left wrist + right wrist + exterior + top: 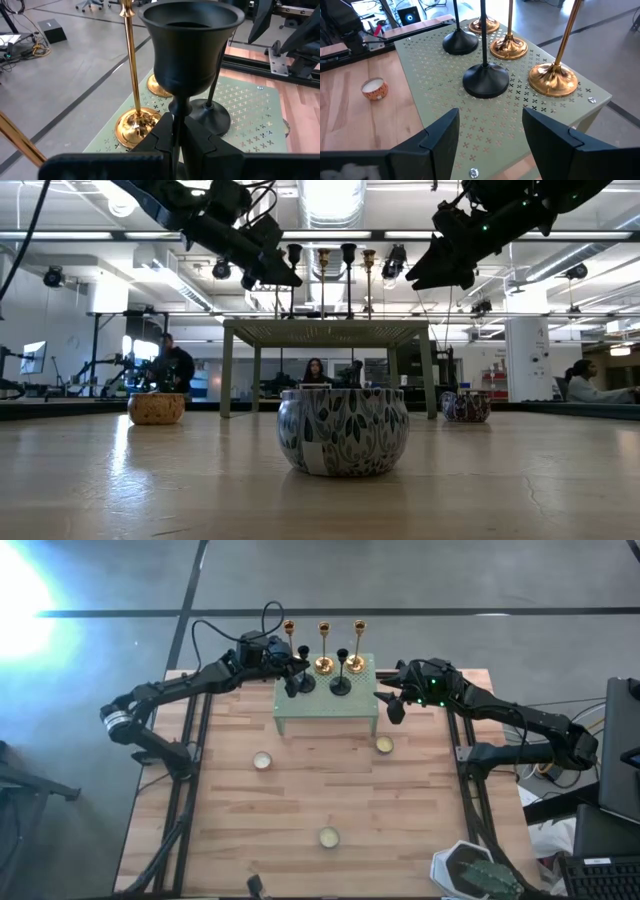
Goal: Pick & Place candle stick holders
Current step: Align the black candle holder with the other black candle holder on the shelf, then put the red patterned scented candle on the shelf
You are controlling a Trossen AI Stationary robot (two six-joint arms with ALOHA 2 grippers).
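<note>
Holder: I see left gripper (177,131) pinching black candle stick holder (189,50) by its upright stem, on green stand (325,705)
Right gripper (490,132): spread, empty, farther off

Five candle stick holders are counted in the high view: three gold, at (289,632), (324,648) and (358,648), and two black, at (299,677) and (342,675). One green perforated stand (300,715) is noted. Three small candle tins are counted on the wooden table (400,830): (262,761), (384,745) and (328,837). One patterned tin (475,868) is recorded at the table's near edge. Two arms are counted, each with one gripper: left gripper (290,662), right gripper (392,703).
</note>
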